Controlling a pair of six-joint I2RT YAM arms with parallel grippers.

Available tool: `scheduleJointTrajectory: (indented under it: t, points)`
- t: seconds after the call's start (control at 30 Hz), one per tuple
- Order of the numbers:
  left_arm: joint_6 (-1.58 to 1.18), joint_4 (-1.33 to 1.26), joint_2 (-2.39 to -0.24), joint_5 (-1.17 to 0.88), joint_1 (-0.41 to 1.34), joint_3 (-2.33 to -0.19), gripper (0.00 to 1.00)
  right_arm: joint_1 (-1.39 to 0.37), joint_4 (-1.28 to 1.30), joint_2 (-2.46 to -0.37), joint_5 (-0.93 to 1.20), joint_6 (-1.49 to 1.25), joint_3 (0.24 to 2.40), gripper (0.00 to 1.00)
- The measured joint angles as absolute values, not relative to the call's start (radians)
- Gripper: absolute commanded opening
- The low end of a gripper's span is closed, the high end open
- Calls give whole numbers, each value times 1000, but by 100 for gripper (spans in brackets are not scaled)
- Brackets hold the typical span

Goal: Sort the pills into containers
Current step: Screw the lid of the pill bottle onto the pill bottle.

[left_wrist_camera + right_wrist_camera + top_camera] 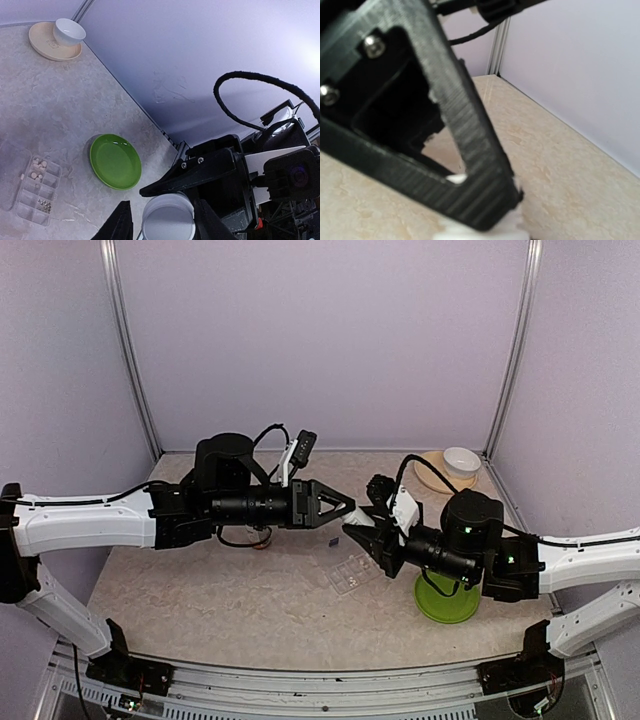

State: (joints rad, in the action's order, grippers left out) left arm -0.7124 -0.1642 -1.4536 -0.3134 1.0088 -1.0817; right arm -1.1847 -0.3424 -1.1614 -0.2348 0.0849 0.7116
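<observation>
The clear pill organiser lies on the table between the arms. In the left wrist view the organiser holds pale round pills in one compartment and smaller ones in another. A bottle with a white cap hangs in mid-air over the table. My left gripper has closed in on either side of that cap. My right gripper meets it tip to tip, one black finger lying along the bottle. The right wrist view is filled by the left gripper's finger, with the white cap at the bottom edge.
A green plate sits right of the organiser, under the right arm. A white bowl stands on a beige plate in the far right corner. Walls close in the back and sides.
</observation>
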Motion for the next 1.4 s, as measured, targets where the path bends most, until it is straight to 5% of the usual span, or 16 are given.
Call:
scheduleJointTrajectory:
  t: [0.17,1.13,1.2,1.4]
  points:
    - [-715,-171,-1454,-327,1008,-1082,26,-1185,-340,-1161,-245,86,712,0]
    - [-598,-489,-1433,-495,1021,-944,15,-1177,-429,-1073,-35,-285,632,0]
    - [-595,-501,-1433,-504,1024,-940,14,-1176,-437,-1065,-21,-296,624,5]
    - [-594,-499,-1431,-506,1024,-939,11,-1175,-438,-1064,-13,-297,623,45]
